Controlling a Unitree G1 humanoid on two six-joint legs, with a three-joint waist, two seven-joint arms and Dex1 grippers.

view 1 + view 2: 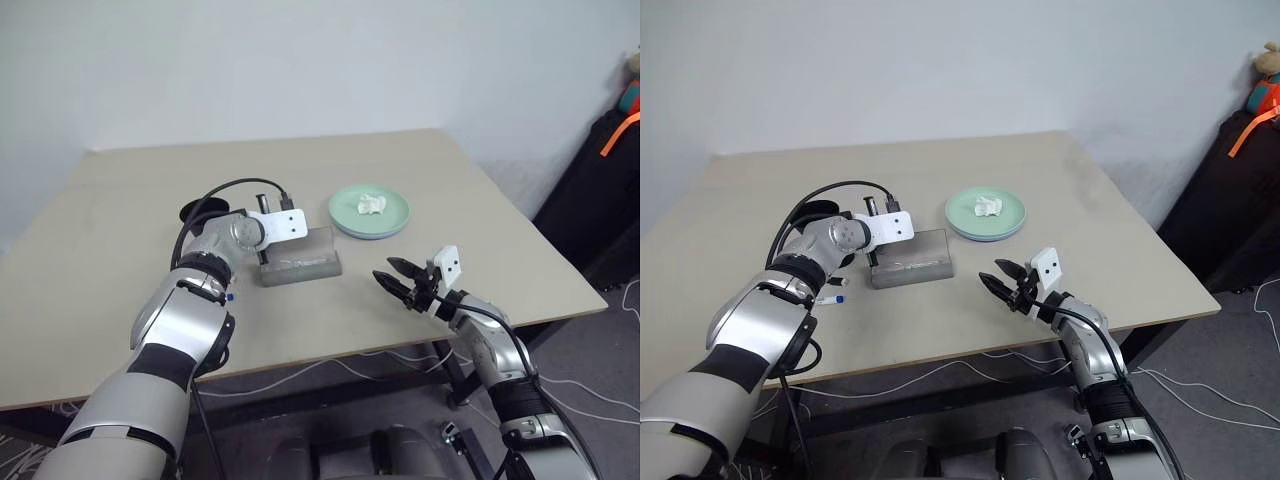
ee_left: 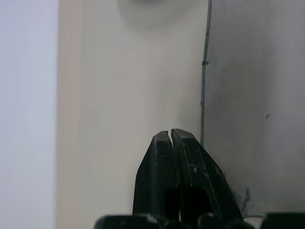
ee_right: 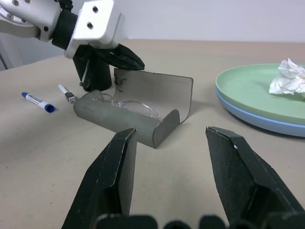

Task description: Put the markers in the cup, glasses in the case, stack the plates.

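The grey case lies open on the table with its lid standing up, and the glasses lie inside. My left gripper is shut with nothing between its fingers, its tips just behind the lid's top edge. The black cup stands behind that arm. Beside the case lie two markers, one with a blue cap and one white. The mint green plate sits stacked on the light blue plate. My right gripper hovers open to the right of the case, holding nothing.
A crumpled white paper wad lies on the top plate. The table's front edge runs just below my right gripper. Cables hang under the table, and dark bags stand off to the right.
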